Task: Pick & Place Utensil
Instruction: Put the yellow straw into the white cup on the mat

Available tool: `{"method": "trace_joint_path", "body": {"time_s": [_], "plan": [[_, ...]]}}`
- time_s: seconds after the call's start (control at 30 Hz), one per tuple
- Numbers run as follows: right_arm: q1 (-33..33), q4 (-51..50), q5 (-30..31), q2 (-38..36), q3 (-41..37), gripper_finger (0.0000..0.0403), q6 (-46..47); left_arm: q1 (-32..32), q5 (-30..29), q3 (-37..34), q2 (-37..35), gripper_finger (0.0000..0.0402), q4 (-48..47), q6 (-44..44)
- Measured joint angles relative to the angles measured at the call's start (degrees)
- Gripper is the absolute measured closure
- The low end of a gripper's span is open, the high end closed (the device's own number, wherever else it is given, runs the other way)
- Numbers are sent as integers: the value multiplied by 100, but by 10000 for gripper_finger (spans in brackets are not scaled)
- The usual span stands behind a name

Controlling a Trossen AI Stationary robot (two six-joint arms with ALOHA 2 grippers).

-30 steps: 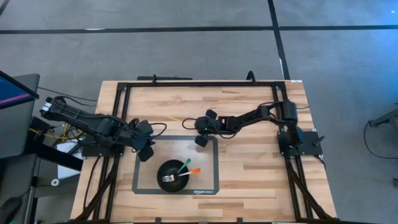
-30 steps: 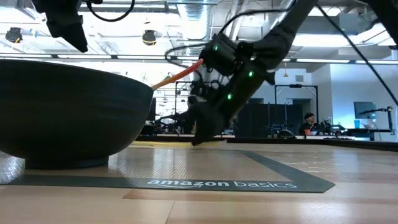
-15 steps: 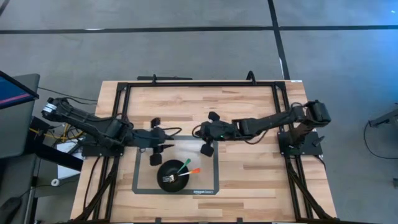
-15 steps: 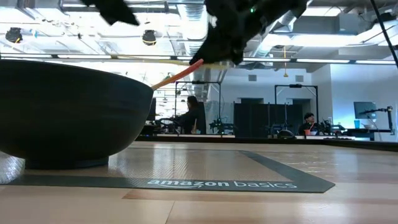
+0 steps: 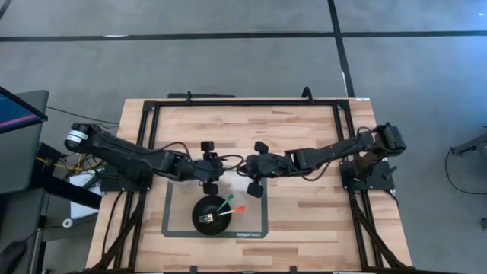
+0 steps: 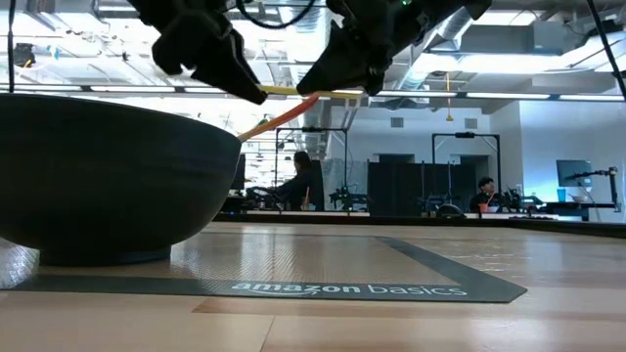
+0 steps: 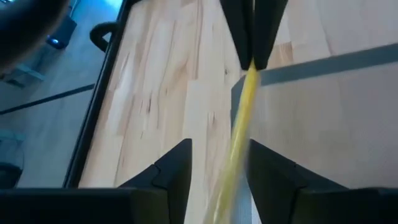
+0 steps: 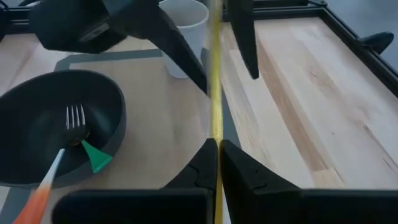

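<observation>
A fork [image 5: 205, 219] and another utensil already lie in the bowl [image 5: 199, 207] at six o'clock; above it, the right gripper [image 8: 216, 163] pinches a yellow utensil [image 8: 216, 93] between the left gripper's [image 7: 219, 165] open fingers.

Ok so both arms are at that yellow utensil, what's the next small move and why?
Probably close the left gripper: its jaws stand open either side of the yellow utensil, which the right gripper holds pinched in the air above the mat. The right should let go only afterwards.

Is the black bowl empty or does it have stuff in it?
Not empty. The black bowl holds a fork with an orange handle and a green utensil, both leaning against its rim.
</observation>
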Motion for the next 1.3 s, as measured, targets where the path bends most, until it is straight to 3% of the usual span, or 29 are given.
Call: {"method": "trace_joint_path", "body": {"time_s": [0.23,0.57,0.9,1.1,1.2,1.3], "plan": [[-2,-11,2,-1,5,390,0,-90,-30,0,100,275,28,-6],[-2,-64,5,-9,7,333,-2,-138,-33,0,98,392,26,-52],[194,-348,28,-175,17,304,42,-294,342,0,94,396,-285,-450],[302,-885,55,-335,9,293,156,-872,509,0,91,397,-348,-845],[298,-1115,61,-376,17,290,313,-1353,72,6,-60,397,-354,-970],[299,-1463,63,-451,10,290,623,-1898,-989,20,-475,397,-350,-1115]]}}
